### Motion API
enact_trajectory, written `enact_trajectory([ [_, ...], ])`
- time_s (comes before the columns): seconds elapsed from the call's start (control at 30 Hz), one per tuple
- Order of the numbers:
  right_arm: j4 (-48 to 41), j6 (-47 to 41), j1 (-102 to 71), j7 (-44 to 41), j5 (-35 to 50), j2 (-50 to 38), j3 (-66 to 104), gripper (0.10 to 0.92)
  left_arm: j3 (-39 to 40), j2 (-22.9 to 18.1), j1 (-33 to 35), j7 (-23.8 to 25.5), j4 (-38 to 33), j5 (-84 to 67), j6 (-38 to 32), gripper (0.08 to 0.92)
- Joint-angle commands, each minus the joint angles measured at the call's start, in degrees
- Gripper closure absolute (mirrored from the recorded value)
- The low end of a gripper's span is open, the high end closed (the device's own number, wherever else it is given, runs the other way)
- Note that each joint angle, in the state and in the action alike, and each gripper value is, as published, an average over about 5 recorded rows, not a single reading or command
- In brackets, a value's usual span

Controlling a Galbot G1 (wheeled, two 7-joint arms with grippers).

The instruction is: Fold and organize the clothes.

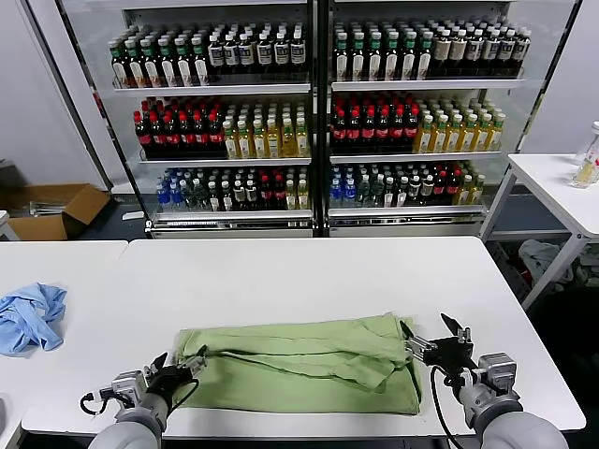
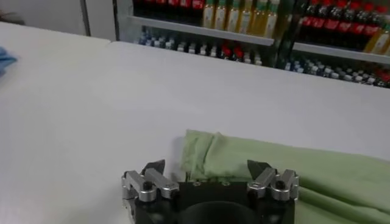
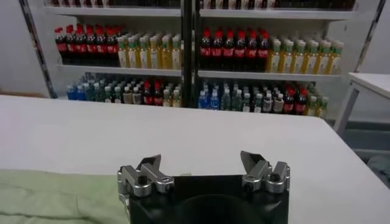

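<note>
Shirt (image 1: 304, 363), light green, soft fabric: lies folded into a long band across the near part of the white counter (image 1: 309, 271), loose layers overlapping toward its right end.

Left gripper (image 1: 178, 367): fingers spread wide, holding nothing, just beside the shirt's left end. In the left wrist view the folded corner (image 2: 201, 149) sits just ahead of the fingertips and between their lines.

Right gripper (image 1: 432, 340): fingers likewise spread and empty, just off the shirt's right end, raised a little above the counter. In the right wrist view the fabric (image 3: 55, 198) shows off to one side of the fingers, not between them.

Blue cloth (image 1: 30, 316): crumpled at the counter's far left, well apart from the shirt; no part of this job.

Risks, as judged:
- Soft layers could slide or spring apart if a grasp catches only the top ply.
- Right gripper, offset from the fabric, might close on air.
- Uneven lift by the two arms might skew the band.
</note>
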Motion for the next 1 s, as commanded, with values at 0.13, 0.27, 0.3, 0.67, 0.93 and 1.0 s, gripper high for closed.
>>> enact_trajectory([
  [0.13, 0.3, 0.1, -0.1, 0.0, -0.8, 0.2, -0.1, 0.203, 2.7, -1.1, -0.1, -2.9, 1.5, 1.1, 1.4, 0.181],
  [0.27, 1.0, 0.0, -0.9, -0.1, -1.2, 0.7, -0.1, 0.203, 3.5, -1.7, -0.5, -2.4, 2.1, 1.7, 1.5, 0.251],
  [0.3, 1.1, 0.0, -1.1, -0.1, -1.3, 0.7, 0.0, 0.203, 3.6, -1.9, -0.6, -2.4, 2.1, 1.8, 1.5, 0.276],
  [0.67, 1.4, 0.0, -1.5, -0.1, -1.8, 1.3, -0.2, 0.203, 5.0, -3.4, -1.0, -0.7, 3.0, 9.0, 1.5, 0.597],
  [0.93, 1.5, 0.0, -1.0, 0.0, -2.3, 1.3, -1.0, 0.203, 2.2, -3.5, -0.7, 2.5, 2.5, 21.3, 3.1, 0.822],
  [1.0, 1.4, 0.0, -0.9, -0.1, -2.3, 1.3, -0.9, 0.203, 0.3, -2.6, 0.2, 2.9, 0.8, 23.2, 3.9, 0.876],
])
